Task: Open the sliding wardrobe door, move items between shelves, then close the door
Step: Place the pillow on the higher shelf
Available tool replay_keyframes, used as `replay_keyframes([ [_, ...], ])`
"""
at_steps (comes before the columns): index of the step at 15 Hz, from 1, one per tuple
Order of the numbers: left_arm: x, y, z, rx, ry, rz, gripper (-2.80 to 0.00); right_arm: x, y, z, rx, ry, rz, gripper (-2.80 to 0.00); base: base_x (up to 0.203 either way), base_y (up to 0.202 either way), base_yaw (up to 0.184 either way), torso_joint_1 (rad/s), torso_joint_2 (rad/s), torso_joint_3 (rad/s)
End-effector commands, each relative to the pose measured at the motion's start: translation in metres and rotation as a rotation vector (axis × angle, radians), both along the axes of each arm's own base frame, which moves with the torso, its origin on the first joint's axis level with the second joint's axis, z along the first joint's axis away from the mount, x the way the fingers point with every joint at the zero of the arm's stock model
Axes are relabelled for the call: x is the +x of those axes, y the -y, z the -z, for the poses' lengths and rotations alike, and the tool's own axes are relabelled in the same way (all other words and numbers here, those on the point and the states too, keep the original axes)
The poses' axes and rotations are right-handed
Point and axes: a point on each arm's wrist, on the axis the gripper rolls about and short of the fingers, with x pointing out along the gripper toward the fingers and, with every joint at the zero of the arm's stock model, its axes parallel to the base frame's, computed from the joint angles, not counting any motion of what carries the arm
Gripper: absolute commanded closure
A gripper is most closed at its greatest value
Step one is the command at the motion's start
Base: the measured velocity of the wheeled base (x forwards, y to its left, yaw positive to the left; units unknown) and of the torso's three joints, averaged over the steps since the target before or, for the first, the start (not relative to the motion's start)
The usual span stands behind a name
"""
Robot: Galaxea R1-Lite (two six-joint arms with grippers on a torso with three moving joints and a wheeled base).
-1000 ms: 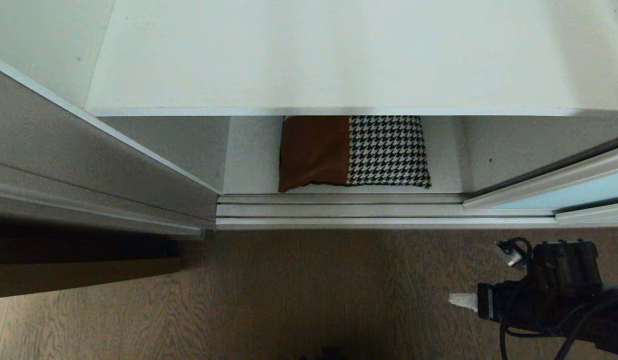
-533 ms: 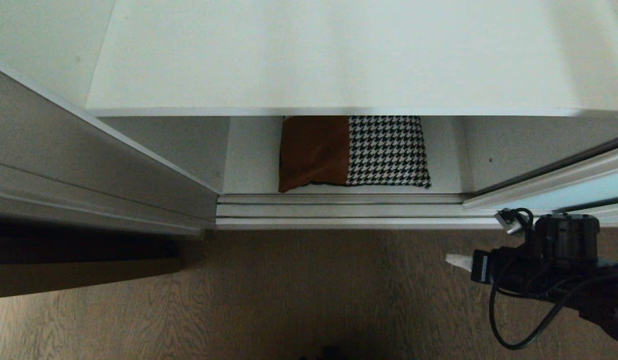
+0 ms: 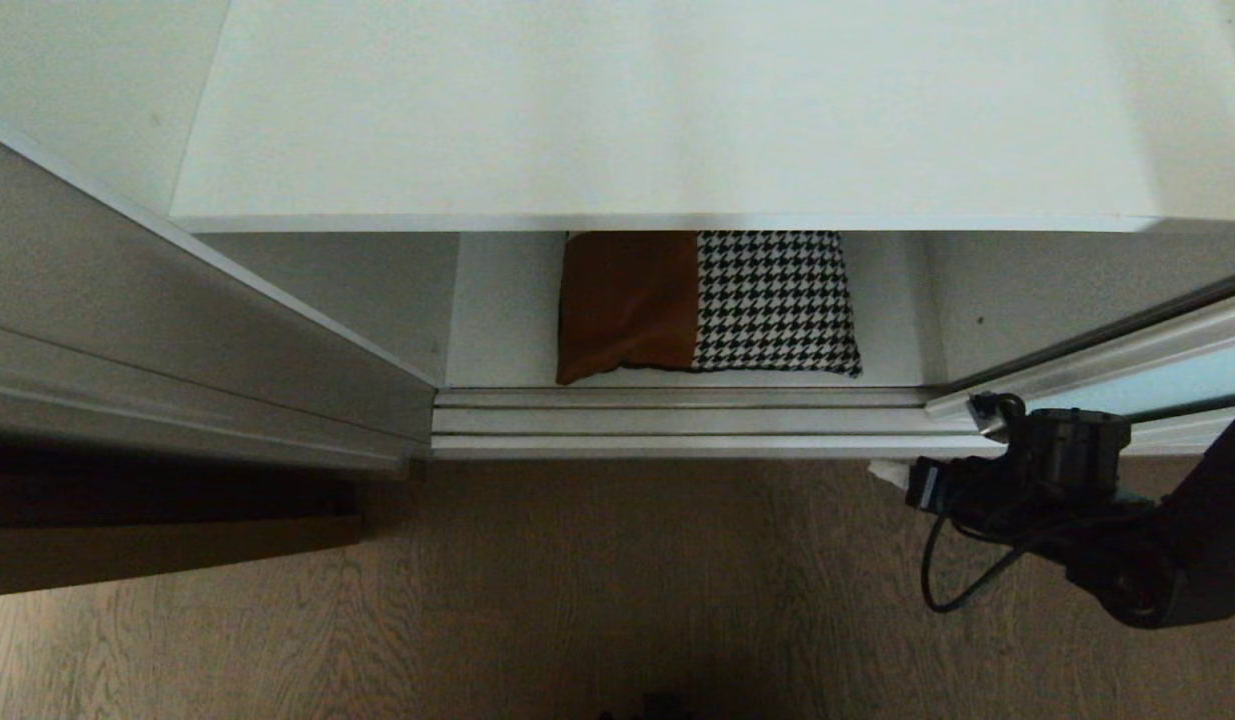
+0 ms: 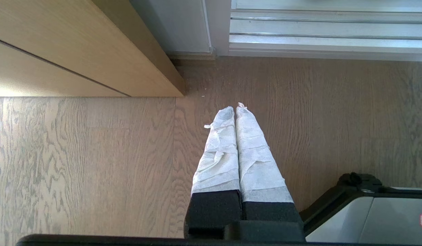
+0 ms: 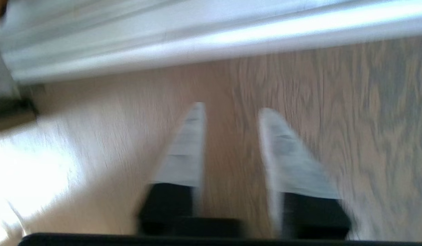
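You see the wood floor (image 3: 597, 590) filling the lower half of the head view. Above it, the upper shelf (image 3: 677, 110) spans the top of the frame and hides the rear of the lower shelf (image 3: 502, 320). The wardrobe's left side panel (image 3: 177, 330) runs diagonally through the left of the frame. The sliding door (image 3: 1187, 375) is pushed aside at the right edge, largely cut off; only a strip of pale blue glass shows. The metal track (image 3: 677, 420) crosses mid-frame.

The cushion (image 3: 707, 305) lies flat on the lower shelf at centre; its rear part is covered by the upper shelf.

The right gripper (image 5: 231, 107) hangs over the floor at lower right, just before the track, jaws apart and empty; its wrist view is blurred. The left gripper (image 4: 235, 107) appears only in its wrist view, over bare floor, jaws together.
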Motion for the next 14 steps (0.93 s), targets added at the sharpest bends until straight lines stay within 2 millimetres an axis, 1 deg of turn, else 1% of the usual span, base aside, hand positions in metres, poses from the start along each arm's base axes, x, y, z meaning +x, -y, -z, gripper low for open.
replay_keyframes([
  [1, 0.0, 0.0, 0.0, 0.0, -0.003, 0.0, 0.0, 0.012, 0.002, 0.017, 0.023, -0.025, 0.015, -2.8, 0.0, 0.0, 0.0, 0.0, 0.0, 0.0],
  [2, 0.0, 0.0, 0.0, 0.0, -0.003, 0.0, 0.0, 0.015, 0.002, 0.018, 0.029, -0.009, 0.016, -2.8, 0.0, 0.0, 0.0, 0.0, 0.0, 0.0],
  [3, 0.0, 0.0, 0.0, 0.0, -0.003, 0.0, 0.0, 0.02, 0.003, 0.015, 0.05, 0.026, 0.024, -2.8, 0.0, 0.0, 0.0, 0.0, 0.0, 0.0],
  [6, 0.0, 0.0, 0.0, 0.0, -0.003, 0.0, 0.0, 0.043, 0.002, -0.006, 0.192, 0.121, 0.055, -2.8, 0.0, 0.0, 0.0, 0.0, 0.0, 0.0],
  [8, 0.0, 0.0, 0.0, 0.0, -0.003, 0.0, 0.0, 0.055, 0.002, -0.013, 0.232, 0.145, 0.051, -2.8, 0.0, 0.0, 0.0, 0.0, 0.0, 0.0],
  [14, 0.0, 0.0, 0.0, 0.0, -0.003, 0.0, 0.0, 0.084, -0.001, -0.009, 0.35, 0.152, 0.022, -2.8, 0.0, 0.0, 0.0, 0.0, 0.0, 0.0],
])
